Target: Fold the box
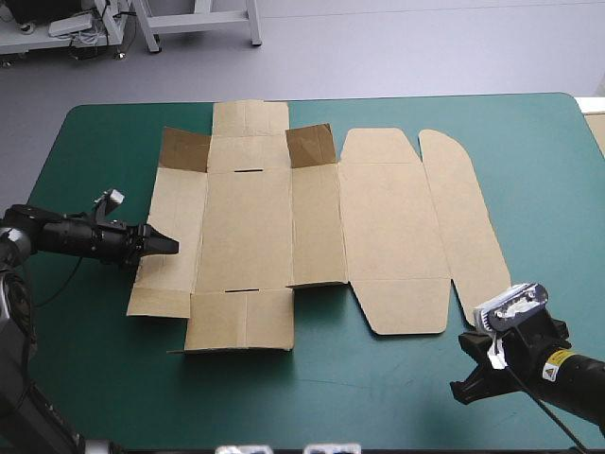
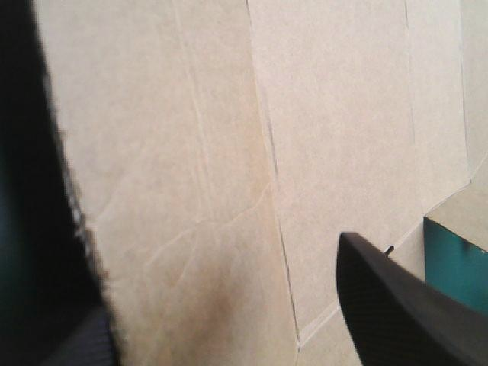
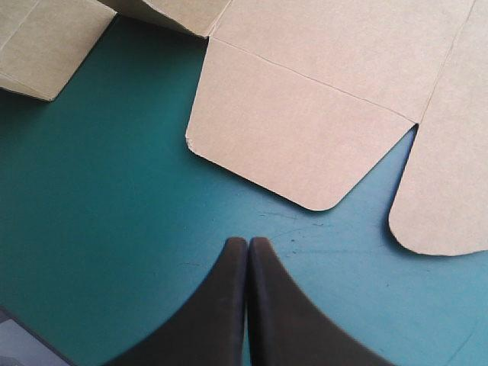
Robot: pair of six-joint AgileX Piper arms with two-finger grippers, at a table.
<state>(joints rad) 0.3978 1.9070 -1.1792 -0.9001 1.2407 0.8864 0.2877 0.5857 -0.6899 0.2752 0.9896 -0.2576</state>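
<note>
The brown box (image 1: 246, 227) lies as a flat cut sheet across the middle of the teal-green table. Two small flaps (image 1: 310, 145) at its far side stand tilted up; the lid with its rounded flaps (image 1: 406, 307) lies flat to the right. My left gripper (image 1: 168, 245) is at the sheet's left side panel, low over it. In the left wrist view it (image 2: 213, 252) is open, the board (image 2: 229, 114) filling the space between and ahead of its fingers. My right gripper (image 1: 458, 392) (image 3: 248, 242) is shut over bare cover, a short way before a rounded lid flap (image 3: 297, 145).
Bare teal-green cover (image 1: 378, 397) runs along the front of the table and at the right of the lid. A pale strip of more board (image 1: 596, 123) shows at the table's right edge.
</note>
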